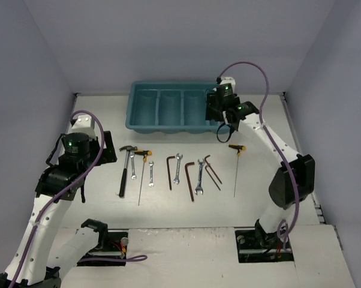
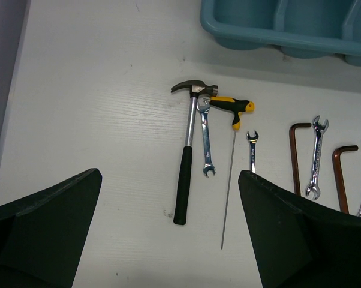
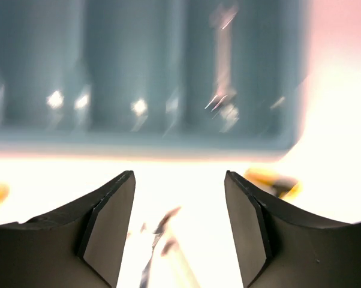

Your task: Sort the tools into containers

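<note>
The teal tray (image 1: 168, 125) stands at the back. The tools lie in a row in front of it: a black-handled hammer (image 1: 126, 171), silver wrenches (image 1: 177, 168), reddish-brown hex keys (image 1: 170, 172) and two T-handle drivers (image 1: 235, 171). My left gripper (image 1: 101, 155) is open and empty, left of the hammer (image 2: 189, 150); its view also shows a driver (image 2: 230, 174) and a wrench (image 2: 206, 141). My right gripper (image 1: 223, 129) is open and empty at the tray's front right corner. Its blurred view shows a silvery wrench (image 3: 222, 66) in the tray's rightmost compartment (image 3: 252, 129).
Grey walls close in the table on the left, back and right. The arm bases sit at the near edge. A yellow driver handle (image 3: 270, 181) shows just right of my right fingers.
</note>
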